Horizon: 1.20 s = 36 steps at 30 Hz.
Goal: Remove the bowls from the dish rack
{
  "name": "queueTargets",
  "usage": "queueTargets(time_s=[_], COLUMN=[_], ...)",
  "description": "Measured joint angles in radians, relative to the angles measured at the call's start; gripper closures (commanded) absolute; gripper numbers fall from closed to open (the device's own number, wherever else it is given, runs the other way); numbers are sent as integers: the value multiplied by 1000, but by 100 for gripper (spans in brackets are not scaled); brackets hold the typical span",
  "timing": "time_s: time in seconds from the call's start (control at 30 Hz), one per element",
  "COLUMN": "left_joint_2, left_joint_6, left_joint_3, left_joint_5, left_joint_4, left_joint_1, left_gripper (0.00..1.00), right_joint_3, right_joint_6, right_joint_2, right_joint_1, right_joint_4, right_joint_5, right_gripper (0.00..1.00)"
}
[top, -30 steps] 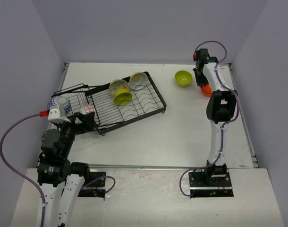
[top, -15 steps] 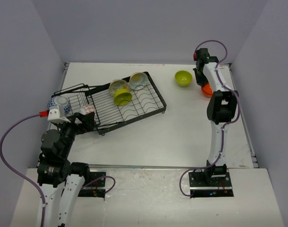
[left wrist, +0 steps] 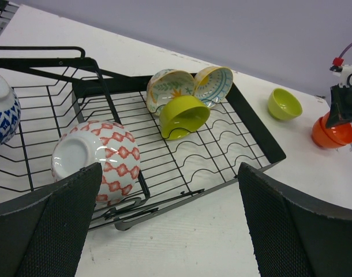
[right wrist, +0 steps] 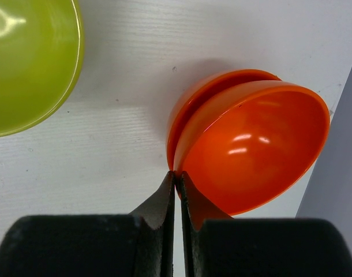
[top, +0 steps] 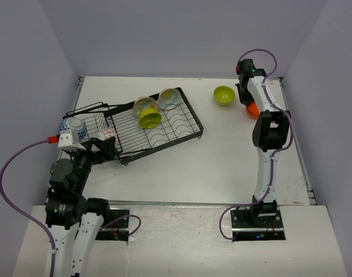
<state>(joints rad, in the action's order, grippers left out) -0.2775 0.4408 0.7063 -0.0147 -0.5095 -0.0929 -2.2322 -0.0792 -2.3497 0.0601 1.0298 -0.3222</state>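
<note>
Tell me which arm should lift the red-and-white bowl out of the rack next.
Left. Its open fingers sit right by the red-and-white bowl in the dish rack; the right fingers are across the table, pinched on the orange bowl.

you've got a white table [top: 222, 156] carrying the black dish rack [top: 194, 118] on its left half, set at a slant. a lime green bowl [top: 224, 95] stands upright at the far right. just right of it, near the table's edge, an orange bowl [right wrist: 216, 81] sits on the surface with another orange bowl [right wrist: 257, 150] tilted inside it.
</note>
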Motion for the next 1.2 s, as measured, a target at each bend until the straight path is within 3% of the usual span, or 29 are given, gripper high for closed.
queueTargets(time_s=[0.37, 0.53, 0.8, 0.97, 1.2], left_joint_2=[0, 0, 2, 2, 1], left_joint_6=[0, 0, 0, 0, 0], left_joint_3=[0, 0, 0, 0, 0], left_joint_5=[0, 0, 0, 0, 1], left_joint_4=[0, 0, 0, 0, 0], left_joint_1=[0, 0, 0, 0, 0], left_gripper=[0, 0, 0, 0, 0], right_joint_3=[29, 32, 34, 127, 535], right_joint_6=[0, 8, 34, 50, 145], right_joint_2=[0, -2, 30, 192, 632], right_joint_1=[0, 1, 16, 89, 370], right_joint_4=[6, 13, 13, -44, -394], right_joint_5=[-1, -18, -38, -18, 161], right_gripper=[99, 77, 71, 63, 60])
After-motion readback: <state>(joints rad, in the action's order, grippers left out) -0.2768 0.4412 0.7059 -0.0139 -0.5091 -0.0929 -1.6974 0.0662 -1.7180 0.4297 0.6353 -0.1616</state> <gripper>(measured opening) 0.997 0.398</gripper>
